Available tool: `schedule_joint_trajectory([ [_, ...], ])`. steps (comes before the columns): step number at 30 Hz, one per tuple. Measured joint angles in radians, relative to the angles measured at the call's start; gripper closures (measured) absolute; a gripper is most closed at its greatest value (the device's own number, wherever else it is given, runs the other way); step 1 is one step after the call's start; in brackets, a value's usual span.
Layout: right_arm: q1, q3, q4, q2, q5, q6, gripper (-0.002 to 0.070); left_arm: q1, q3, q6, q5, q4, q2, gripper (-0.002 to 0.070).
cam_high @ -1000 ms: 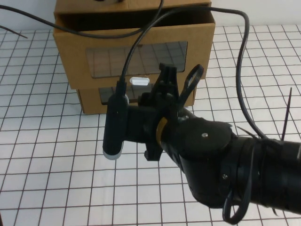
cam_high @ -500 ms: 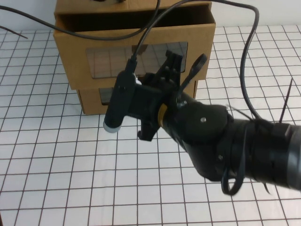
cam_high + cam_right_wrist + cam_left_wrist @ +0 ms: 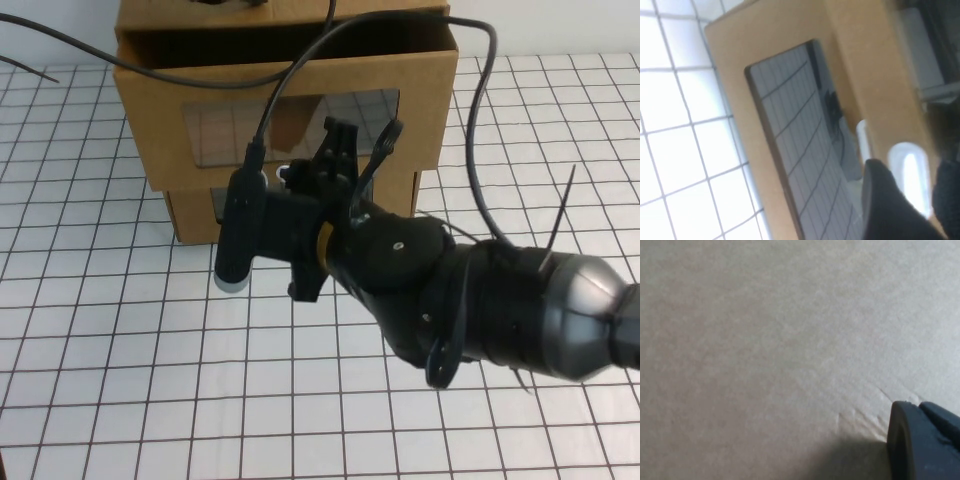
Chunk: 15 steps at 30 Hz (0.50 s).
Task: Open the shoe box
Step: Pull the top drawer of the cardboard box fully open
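- Out of the high view, left end effector (image 3: 923, 439): seen only in its own wrist view, hard up by plain cardboard. Touching or just off it, cannot tell; open or closed, cannot tell either. Probably stationed there to brace the box while the other arm works.
- At the back of the table (image 3: 100, 330), shoe box (image 3: 160, 110): 2 windowed fronts stacked, the upper one overhanging the lower. Turned to face the robot, so the front can be reached head-on. Not judged open yet.
- On the box front, white pull tab (image 3: 910, 162): just beside the window (image 3: 800, 135). Likely the handle meant for the opening pull.
- Near the middle of the box front, right end effector (image 3: 338, 150): fingers (image 3: 884, 200) spread apart, tab showing through the gap, nothing gripped. Lined up on the tab, judged so that a closing move would catch it.
- Against 1 second ago: right arm swung a little leftward and in toward the box. Tab, then clear in the high view, now largely hidden behind the wrist camera (image 3: 238, 235). Cable (image 3: 480, 110) drawn leftward with the arm. Box in the same spot, no more open than then.
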Motion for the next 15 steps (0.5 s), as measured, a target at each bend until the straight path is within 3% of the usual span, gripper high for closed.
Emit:
schedule_joint_trajectory([
  [15, -0.011, 0.0, -0.052, 0.059, 0.065, -0.056, 0.0458, 0.0, 0.0, 0.004, 0.0, 0.0, 0.0, 0.0678],
])
